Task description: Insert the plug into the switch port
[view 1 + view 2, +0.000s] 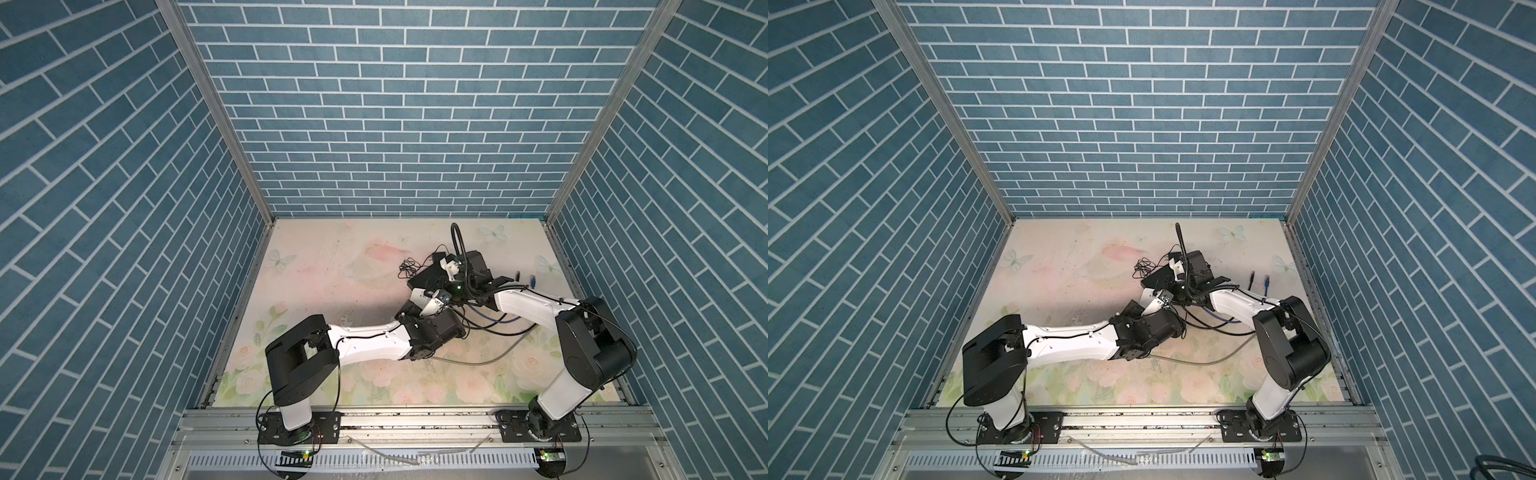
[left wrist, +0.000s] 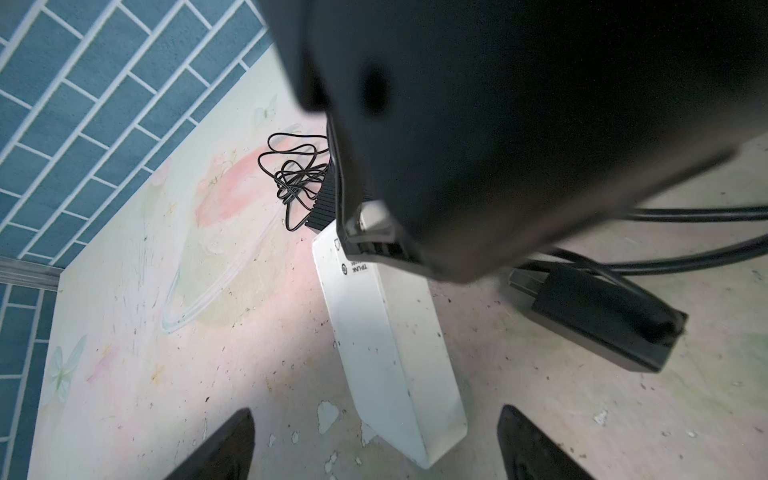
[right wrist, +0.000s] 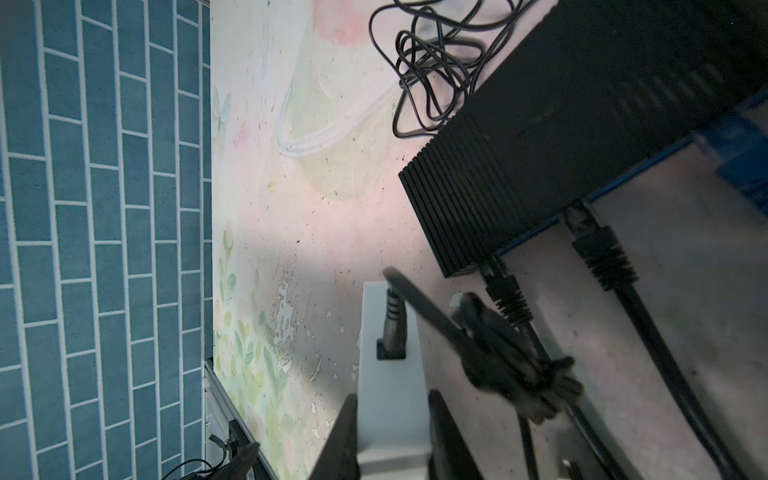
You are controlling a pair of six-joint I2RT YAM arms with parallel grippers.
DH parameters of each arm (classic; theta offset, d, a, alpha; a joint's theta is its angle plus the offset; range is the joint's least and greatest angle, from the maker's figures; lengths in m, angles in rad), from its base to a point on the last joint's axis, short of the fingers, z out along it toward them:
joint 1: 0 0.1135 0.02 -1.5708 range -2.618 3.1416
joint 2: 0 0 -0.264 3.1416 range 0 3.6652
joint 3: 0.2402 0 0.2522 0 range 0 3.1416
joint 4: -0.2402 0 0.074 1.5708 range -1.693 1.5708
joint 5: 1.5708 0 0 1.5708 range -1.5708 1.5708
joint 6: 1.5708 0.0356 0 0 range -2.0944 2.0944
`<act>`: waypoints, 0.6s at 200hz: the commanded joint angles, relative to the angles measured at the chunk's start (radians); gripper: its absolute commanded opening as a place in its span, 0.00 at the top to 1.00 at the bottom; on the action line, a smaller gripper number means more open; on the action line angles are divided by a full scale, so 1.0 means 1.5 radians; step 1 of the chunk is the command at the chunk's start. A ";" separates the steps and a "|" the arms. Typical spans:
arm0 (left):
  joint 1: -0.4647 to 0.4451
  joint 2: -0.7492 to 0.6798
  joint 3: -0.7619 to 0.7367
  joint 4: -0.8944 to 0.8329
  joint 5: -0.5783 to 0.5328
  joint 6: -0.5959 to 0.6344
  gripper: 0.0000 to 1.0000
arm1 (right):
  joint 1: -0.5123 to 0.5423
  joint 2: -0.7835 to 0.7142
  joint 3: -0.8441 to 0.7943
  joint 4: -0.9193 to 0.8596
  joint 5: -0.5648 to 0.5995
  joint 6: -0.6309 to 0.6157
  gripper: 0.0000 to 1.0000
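In my right wrist view the right gripper (image 3: 392,399) has its jaws drawn in against the two long sides of the white rectangular plastic switch (image 3: 390,419) — clamped on it. On the face of the switch turned toward that camera, just past the fingertips, the dark grey ribbed plug (image 3: 392,320) stands with its nose in the square dark port (image 3: 390,353). I cannot tell whether it is fully seated.

The left gripper (image 2: 374,415) has its jaws spread wide, one black fingertip on each side of the same switch. As far as I can see, neither touches it.

Just beyond the switch lies a black box with a ribbed top (image 3: 540,145), and two thick black cables (image 3: 598,253) are plugged into its blue-edged front. A thin black cord in a loose tangle (image 3: 424,75) sits beside that box on the pastel floral mat (image 1: 332,291).

In both top views the two arms meet near the middle — and a loose blue cable end (image 1: 533,281) lies well apart, toward the right wall.
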State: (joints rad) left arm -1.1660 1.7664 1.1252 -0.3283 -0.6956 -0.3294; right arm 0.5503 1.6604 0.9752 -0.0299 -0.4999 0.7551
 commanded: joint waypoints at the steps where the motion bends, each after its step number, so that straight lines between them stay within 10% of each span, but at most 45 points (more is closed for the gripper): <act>1: -0.017 0.008 -0.011 -0.008 -0.008 -0.023 0.04 | -0.003 -0.031 0.034 0.022 -0.018 0.022 0.94; 120: -0.032 0.074 0.010 -0.044 -0.130 -0.059 0.11 | -0.011 -0.054 0.024 0.039 -0.066 0.053 0.94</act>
State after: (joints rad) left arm -1.2114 1.8565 1.1217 -0.3653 -0.8162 -0.4030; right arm 0.5385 1.6154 0.9752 -0.0101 -0.5655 0.7902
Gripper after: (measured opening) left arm 0.921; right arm 0.246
